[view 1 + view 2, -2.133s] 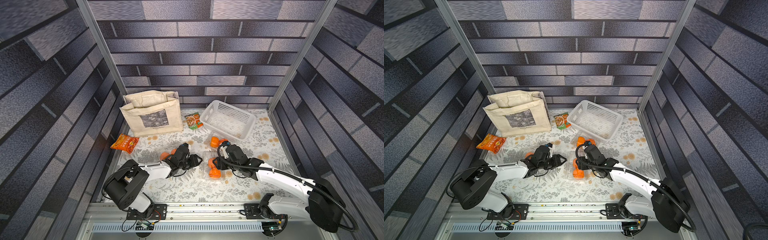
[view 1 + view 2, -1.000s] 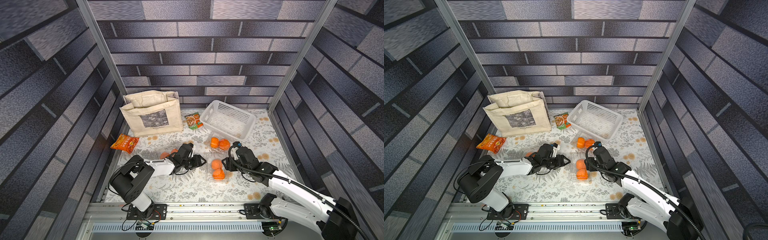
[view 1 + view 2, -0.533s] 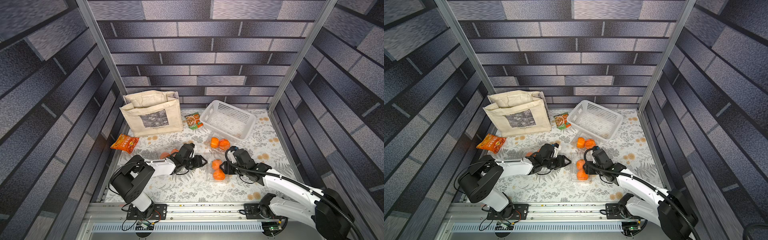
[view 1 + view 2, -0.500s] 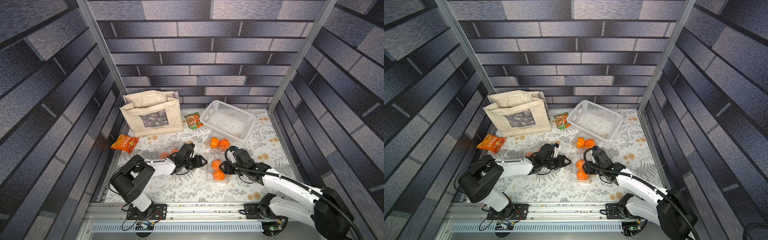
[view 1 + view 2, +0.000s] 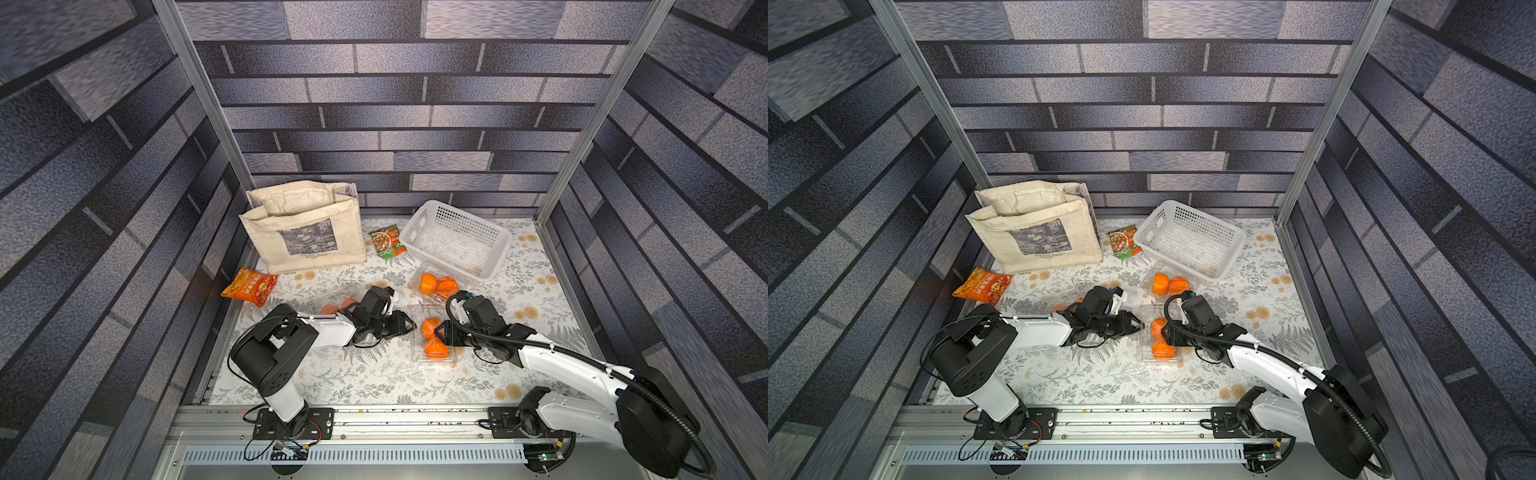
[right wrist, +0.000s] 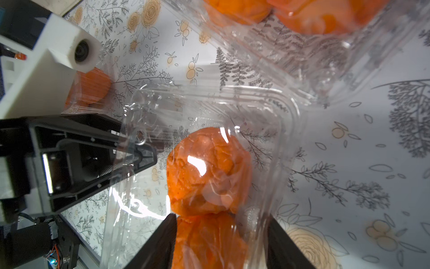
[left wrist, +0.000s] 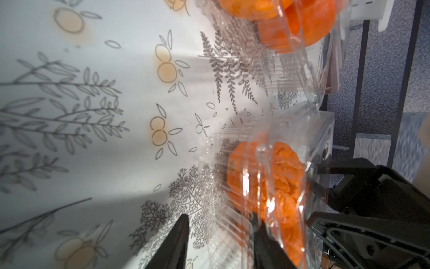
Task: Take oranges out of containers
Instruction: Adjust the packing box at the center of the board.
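Note:
A clear container [image 5: 419,311] lies mid-table with two oranges [image 5: 430,326] [image 5: 435,348] inside. My left gripper [image 5: 409,326] is at its left side. In the left wrist view its jaws [image 7: 220,233] stand part-way open astride the container's ribbed wall, and an orange [image 7: 267,177] shows through the plastic. My right gripper [image 5: 438,332] is at the container's right side, open. Its fingers [image 6: 222,233] straddle the nearer orange [image 6: 204,244] and the wall. A second container [image 5: 1147,282] with two oranges [image 5: 428,283] sits by the basket. A third one [image 5: 332,295] holds oranges [image 5: 330,309] behind my left arm.
A beige tote bag [image 5: 303,232] stands at the back left. A white perforated basket [image 5: 457,243] is at the back right, with a green snack packet [image 5: 388,242] between them. An orange snack packet [image 5: 249,286] lies at the left edge. A metal rail [image 5: 374,419] runs along the front.
My right gripper pulled back to the right, then returned to the middle container's side. My left gripper's jaws have narrowed around the container's wall.

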`<state>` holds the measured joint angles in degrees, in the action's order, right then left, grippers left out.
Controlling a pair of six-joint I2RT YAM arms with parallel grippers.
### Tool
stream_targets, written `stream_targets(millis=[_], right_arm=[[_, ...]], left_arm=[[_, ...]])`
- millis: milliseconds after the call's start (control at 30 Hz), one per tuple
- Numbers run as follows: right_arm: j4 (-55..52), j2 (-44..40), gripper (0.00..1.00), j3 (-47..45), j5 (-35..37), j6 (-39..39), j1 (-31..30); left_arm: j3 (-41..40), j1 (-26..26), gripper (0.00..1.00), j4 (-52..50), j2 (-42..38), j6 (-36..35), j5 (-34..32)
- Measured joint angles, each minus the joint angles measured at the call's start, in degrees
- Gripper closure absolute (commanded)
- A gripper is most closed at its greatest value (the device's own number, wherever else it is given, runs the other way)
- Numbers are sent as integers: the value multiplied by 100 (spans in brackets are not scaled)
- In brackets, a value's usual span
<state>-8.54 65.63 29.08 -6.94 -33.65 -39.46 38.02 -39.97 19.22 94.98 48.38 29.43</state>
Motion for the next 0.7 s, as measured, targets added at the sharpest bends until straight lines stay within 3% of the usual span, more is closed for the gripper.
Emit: stream_targets(millis=[233,367,533,700], right_arm=[[4,0,41,0,0,4,0],[4,0,41,9,0,13,0],[-28,-33,26,33,4,120,-4],[-356,-544,23,81,240,299,-4]], left_arm=[[13,-57,100,63,-144,-76,-20],[2,-68,100,48,-190,-131,-90],[-35,-72,100,83,-223,-125,-111],[-170,-70,100,118,-629,-68,-164]])
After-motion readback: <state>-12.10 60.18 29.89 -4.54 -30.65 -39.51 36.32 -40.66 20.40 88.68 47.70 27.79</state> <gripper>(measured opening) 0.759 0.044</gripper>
